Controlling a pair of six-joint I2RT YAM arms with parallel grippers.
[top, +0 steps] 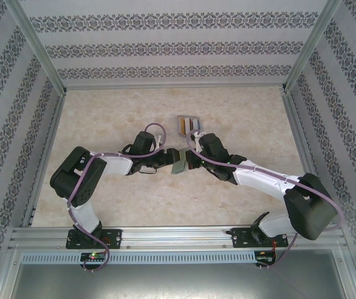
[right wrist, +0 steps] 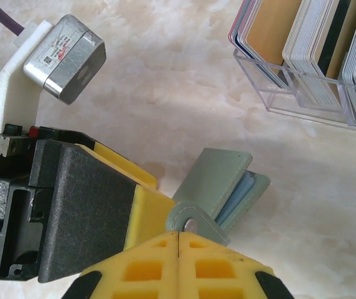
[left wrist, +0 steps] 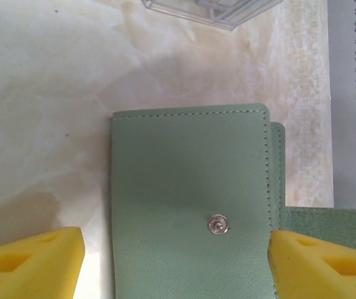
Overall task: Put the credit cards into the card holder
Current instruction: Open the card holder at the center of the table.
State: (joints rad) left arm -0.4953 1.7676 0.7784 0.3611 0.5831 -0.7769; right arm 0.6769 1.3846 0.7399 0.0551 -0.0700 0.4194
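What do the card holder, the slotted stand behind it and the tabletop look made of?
The card holder: sage-green leather or faux leather, matte, fine grain; stitched edges, metal snap stud, suede-like inner side. The stand: clear rigid plastic, probably acrylic; glossy see-through walls. The tabletop: cream marble pattern, smooth with a slight sheen; possibly laminate or a printed surface, can't tell.

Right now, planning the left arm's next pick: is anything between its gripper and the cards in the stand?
Yes: the card holder, held by its tab in the right gripper, sits right before the open left gripper, the clear stand beyond it.
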